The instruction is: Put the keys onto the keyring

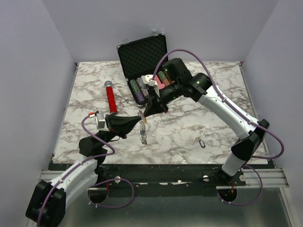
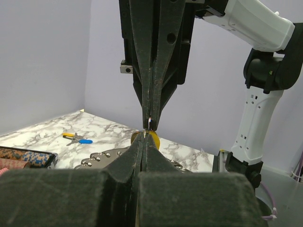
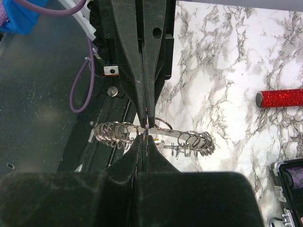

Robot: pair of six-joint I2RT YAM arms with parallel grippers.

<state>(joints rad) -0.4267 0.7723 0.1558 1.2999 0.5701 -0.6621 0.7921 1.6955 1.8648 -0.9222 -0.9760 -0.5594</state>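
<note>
Above the middle of the table, my left gripper and right gripper meet tip to tip. The keyring, a big silver ring fringed with small rings, hangs from the left gripper, which is shut on its band. My right gripper is shut on the small ring of a key with a yellow tag, held right against the keyring. Two more keys, with yellow and blue tags, lie on the marble. A dark-tagged key lies at the front right.
An open black case with glittery rolls stands at the back centre. A red glitter cylinder lies left of it. Grey walls close in the table on three sides.
</note>
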